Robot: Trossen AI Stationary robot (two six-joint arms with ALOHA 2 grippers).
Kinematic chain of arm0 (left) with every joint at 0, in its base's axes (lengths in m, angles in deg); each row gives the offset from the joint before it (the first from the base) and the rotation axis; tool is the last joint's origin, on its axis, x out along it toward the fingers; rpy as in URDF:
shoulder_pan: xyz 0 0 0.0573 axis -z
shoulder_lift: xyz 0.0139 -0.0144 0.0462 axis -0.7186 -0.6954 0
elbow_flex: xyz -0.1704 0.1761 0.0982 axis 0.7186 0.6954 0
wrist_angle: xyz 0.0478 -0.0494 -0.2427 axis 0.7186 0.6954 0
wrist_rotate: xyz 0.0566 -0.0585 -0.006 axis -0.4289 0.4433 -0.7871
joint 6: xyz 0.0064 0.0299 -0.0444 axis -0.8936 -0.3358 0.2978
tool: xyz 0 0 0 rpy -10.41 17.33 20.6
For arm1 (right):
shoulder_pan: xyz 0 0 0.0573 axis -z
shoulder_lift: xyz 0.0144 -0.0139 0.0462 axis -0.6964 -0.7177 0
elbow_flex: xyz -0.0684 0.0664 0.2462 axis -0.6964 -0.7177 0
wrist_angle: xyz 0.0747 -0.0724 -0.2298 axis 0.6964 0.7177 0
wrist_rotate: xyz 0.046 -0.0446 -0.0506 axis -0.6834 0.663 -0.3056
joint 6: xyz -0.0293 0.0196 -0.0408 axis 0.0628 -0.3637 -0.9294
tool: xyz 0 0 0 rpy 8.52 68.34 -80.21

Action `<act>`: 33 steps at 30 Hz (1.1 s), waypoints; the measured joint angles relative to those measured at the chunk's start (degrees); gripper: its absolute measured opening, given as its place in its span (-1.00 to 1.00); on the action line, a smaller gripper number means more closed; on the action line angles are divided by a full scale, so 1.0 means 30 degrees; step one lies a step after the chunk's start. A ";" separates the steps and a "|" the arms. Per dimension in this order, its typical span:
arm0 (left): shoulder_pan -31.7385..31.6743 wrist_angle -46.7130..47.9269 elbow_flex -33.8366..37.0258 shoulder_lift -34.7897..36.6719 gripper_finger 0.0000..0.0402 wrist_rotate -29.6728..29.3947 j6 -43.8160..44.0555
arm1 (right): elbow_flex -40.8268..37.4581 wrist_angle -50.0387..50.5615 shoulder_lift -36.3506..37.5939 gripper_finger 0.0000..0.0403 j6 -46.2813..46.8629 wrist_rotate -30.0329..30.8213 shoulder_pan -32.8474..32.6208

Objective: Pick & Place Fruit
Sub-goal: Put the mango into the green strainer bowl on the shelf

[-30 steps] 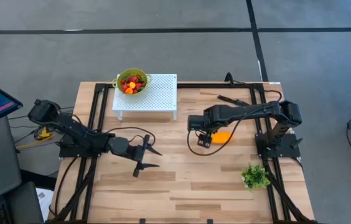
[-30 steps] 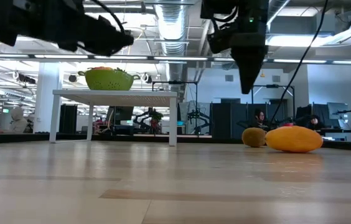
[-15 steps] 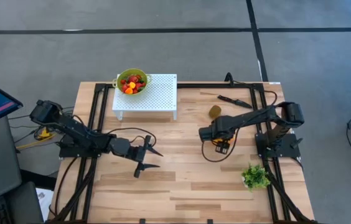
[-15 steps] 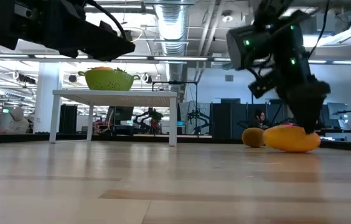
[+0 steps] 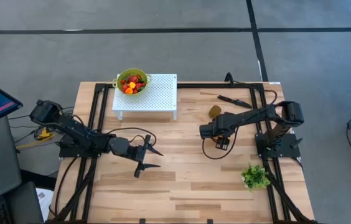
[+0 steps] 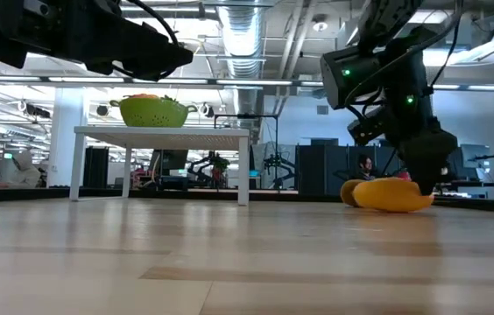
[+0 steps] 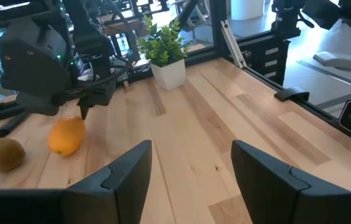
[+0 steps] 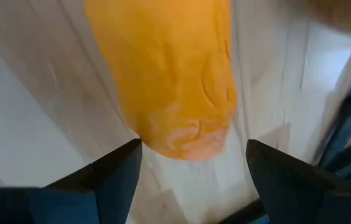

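The elongated orange fruit [image 6: 391, 194] lies on its side on the wooden table, right of centre, with the brownish kiwi [image 5: 215, 111] just behind it. My right gripper [image 5: 221, 143] stands open over the orange fruit and hides it in the high view. Its two fingers [image 8: 116, 177] stand on either side of the fruit's rounded end [image 8: 182, 134]. My left gripper [image 5: 147, 158] hangs open over the table's left-centre, away from any fruit. A green colander [image 5: 132, 81] with small red and orange fruit stands on a white perforated stand [image 5: 157, 96]. My right gripper comes at the orange fruit's end [image 8: 182, 134] from above, slanting down, with one finger on each side of it. The fruit lies on the table. Whether a finger touches it, I cannot tell.
A black knife [image 5: 233, 99] lies at the far right, beyond the kiwi. A small green potted plant [image 5: 256, 177] stands near the right front. Black frame rails [image 5: 101, 106] run along both sides of the table. Bare wood lies between the two arms.
My right gripper has come down and gone toward the table's right edge, tipping further downward, until it stands over the orange fruit. In the low view the fruit has shifted a little toward the table's left, in front of the kiwi.
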 joint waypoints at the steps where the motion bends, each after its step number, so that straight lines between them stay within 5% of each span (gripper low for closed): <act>1: 0.0000 -0.0007 0.0000 0.0000 0.06 0.0004 -0.0006 | 0.0000 -0.0255 0.0000 0.40 -0.0237 0.0024 0.0093; 16: 0.0000 -0.0174 0.0000 0.0000 0.06 0.0006 -0.0006 | 0.0000 -0.6066 -0.0073 0.40 -0.2867 -0.1505 0.2127; 33: 0.0001 -0.0319 0.0000 0.0000 0.06 -0.0001 -0.0006 | 0.0305 -0.7977 -0.2580 0.40 -0.3466 -0.4206 0.3532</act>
